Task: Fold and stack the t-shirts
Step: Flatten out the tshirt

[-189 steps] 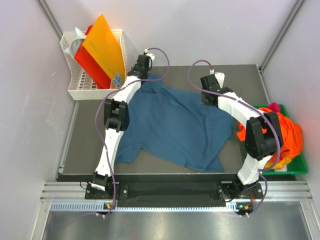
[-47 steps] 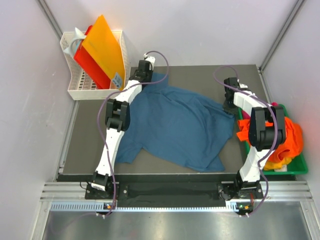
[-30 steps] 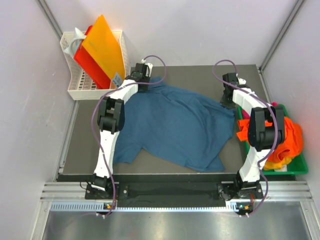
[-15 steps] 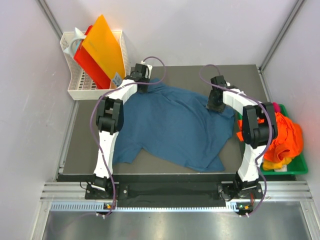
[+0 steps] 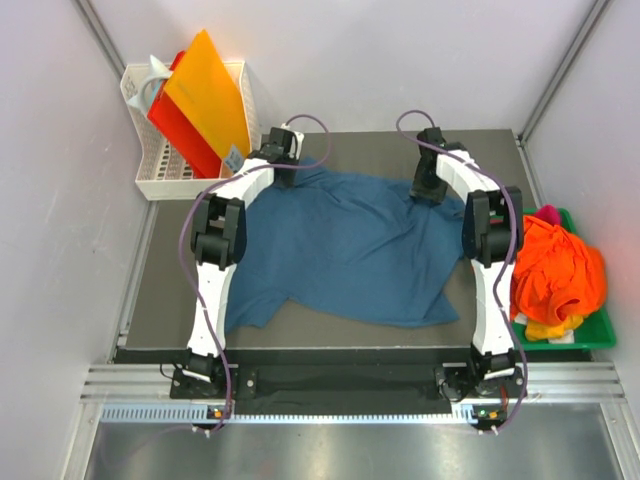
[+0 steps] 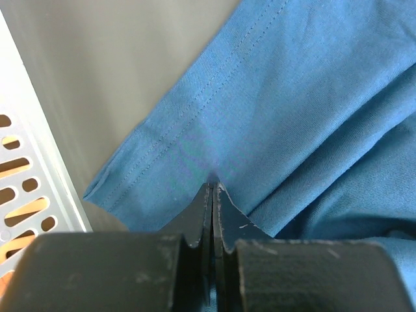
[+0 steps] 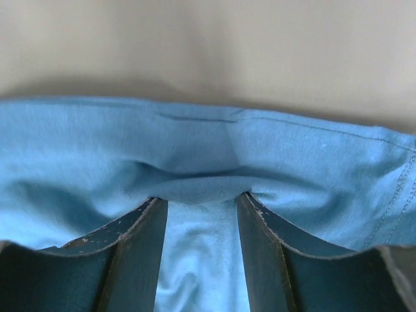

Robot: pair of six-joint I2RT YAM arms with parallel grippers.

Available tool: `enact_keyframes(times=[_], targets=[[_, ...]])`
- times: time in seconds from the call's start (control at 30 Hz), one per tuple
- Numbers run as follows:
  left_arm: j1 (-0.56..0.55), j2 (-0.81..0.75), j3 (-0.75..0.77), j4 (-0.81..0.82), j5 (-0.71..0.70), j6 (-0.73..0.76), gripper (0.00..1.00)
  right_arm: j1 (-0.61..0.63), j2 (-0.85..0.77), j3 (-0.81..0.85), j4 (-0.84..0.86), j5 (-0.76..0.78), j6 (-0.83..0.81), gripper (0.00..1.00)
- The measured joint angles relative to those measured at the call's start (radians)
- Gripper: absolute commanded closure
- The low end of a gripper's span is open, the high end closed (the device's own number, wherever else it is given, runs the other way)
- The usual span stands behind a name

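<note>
A dark teal-blue t-shirt (image 5: 350,250) lies spread and rumpled on the dark table (image 5: 170,290). My left gripper (image 5: 285,172) is at its far left corner, shut on the cloth. In the left wrist view the fingers (image 6: 213,185) meet with the shirt's hemmed edge (image 6: 195,110) just beyond them. My right gripper (image 5: 425,190) is at the shirt's far right edge. In the right wrist view its jaws (image 7: 201,198) stand apart, pressed onto the cloth, with a fold of shirt (image 7: 195,149) bunched across the tips. Orange (image 5: 555,275), pink (image 5: 548,213) and yellow (image 5: 540,328) t-shirts lie heaped in the tray.
The green tray (image 5: 585,342) stands at the table's right edge. A white basket (image 5: 160,170) holding orange and red folders (image 5: 205,90) is at the back left, its wall (image 6: 32,195) close beside my left gripper. Grey walls enclose the table.
My right gripper moved left and back along the shirt's far edge, and its jaws closed part way. The shirt's right side shifted and drew in. The left gripper stayed at its corner.
</note>
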Motion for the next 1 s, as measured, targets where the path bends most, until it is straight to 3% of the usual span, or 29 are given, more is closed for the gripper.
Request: enact_keyframes(times=[0.13,0.33,0.57,0.63,0.7,0.77,0.8,0.9,1.0], targets=[[0.001,0.001,0.014,-0.021,-0.005,0.000,1.00,-0.025,0.100,0.177,-0.068,-0.007,0.000,0.52],[0.018,0.058,0.182,-0.081,-0.026,0.000,1.00,-0.082,0.221,0.396,-0.115,-0.043,0.003,0.50],[0.032,0.113,0.254,-0.079,-0.083,-0.004,1.00,-0.139,0.288,0.515,-0.103,-0.089,0.016,0.49],[0.034,0.127,0.254,-0.082,-0.087,-0.006,0.99,-0.146,0.287,0.506,-0.083,-0.105,0.017,0.49],[0.035,0.128,0.240,-0.074,-0.074,-0.009,0.87,-0.148,0.251,0.441,-0.026,-0.119,0.014,0.45],[0.036,0.098,0.180,-0.036,-0.044,-0.015,0.69,-0.143,0.171,0.284,0.088,-0.128,0.009,0.43],[0.037,0.071,0.127,-0.010,-0.024,-0.021,0.66,-0.140,0.131,0.218,0.128,-0.129,0.008,0.41],[0.036,-0.022,0.012,0.020,0.029,-0.036,0.61,-0.128,0.029,0.099,0.180,-0.130,0.009,0.40],[0.035,-0.103,-0.001,0.032,0.074,-0.061,0.61,-0.101,-0.065,0.082,0.212,-0.124,0.008,0.40]])
